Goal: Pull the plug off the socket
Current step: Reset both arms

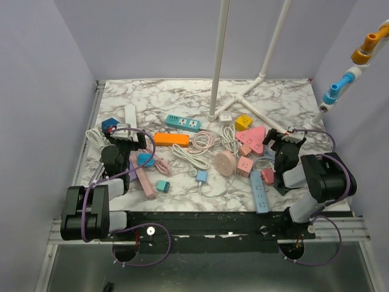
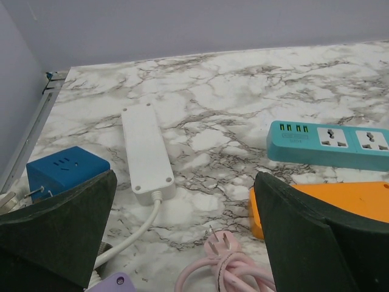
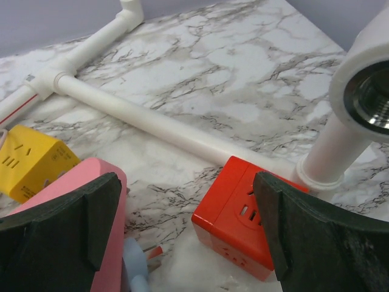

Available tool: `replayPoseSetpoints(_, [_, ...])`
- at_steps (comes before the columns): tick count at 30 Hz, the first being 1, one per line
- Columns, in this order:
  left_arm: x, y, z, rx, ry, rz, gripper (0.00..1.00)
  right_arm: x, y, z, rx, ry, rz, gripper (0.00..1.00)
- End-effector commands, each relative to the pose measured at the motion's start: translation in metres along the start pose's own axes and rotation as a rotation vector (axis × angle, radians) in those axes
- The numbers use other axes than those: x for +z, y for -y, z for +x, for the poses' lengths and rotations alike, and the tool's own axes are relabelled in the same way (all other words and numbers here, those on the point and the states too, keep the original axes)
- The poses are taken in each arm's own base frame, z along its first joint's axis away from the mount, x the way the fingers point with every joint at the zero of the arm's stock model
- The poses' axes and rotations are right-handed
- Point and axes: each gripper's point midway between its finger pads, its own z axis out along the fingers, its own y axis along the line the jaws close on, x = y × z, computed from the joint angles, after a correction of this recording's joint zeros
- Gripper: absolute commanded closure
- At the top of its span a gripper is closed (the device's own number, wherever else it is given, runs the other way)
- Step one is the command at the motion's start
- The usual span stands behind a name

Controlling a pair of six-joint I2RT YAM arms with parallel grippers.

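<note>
Several power strips, cube sockets and coiled cables lie across the marble table (image 1: 182,97). A blue plug block (image 1: 146,159) sits on a pink power strip (image 1: 141,175) near my left arm; whether it is plugged in I cannot tell. My left gripper (image 1: 129,137) (image 2: 185,182) is open and empty, high over a loose pink plug (image 2: 222,243), between a blue cube socket (image 2: 64,170) and an orange strip (image 2: 328,207). My right gripper (image 1: 287,139) (image 3: 187,182) is open and empty, between a pink socket block (image 3: 79,182) and a red cube socket (image 3: 249,216).
A white power strip (image 2: 146,152) and a teal strip (image 2: 328,143) lie ahead of the left gripper. A white pipe frame (image 3: 170,131) runs behind the red cube, with a yellow cube socket (image 3: 33,161) to the left. A round pink socket (image 1: 226,163) lies mid-table.
</note>
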Motion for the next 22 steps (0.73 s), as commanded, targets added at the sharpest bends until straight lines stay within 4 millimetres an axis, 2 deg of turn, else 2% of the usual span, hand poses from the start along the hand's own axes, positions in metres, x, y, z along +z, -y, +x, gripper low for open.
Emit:
replayPoseSetpoints(1, [-0.0027, -0.0057, 0.0058, -0.005, -0.022, -0.039, 0.01, -0.0045, -0.0063, 0.0079, 0.017, -0.037, -0.048, 0.0])
replayPoseSetpoints(22, [-0.0022, -0.0088, 0.007, -0.008, -0.027, -0.065, 0.01, -0.0052, -0.0069, 0.0054, 0.012, -0.018, -0.057, 0.0])
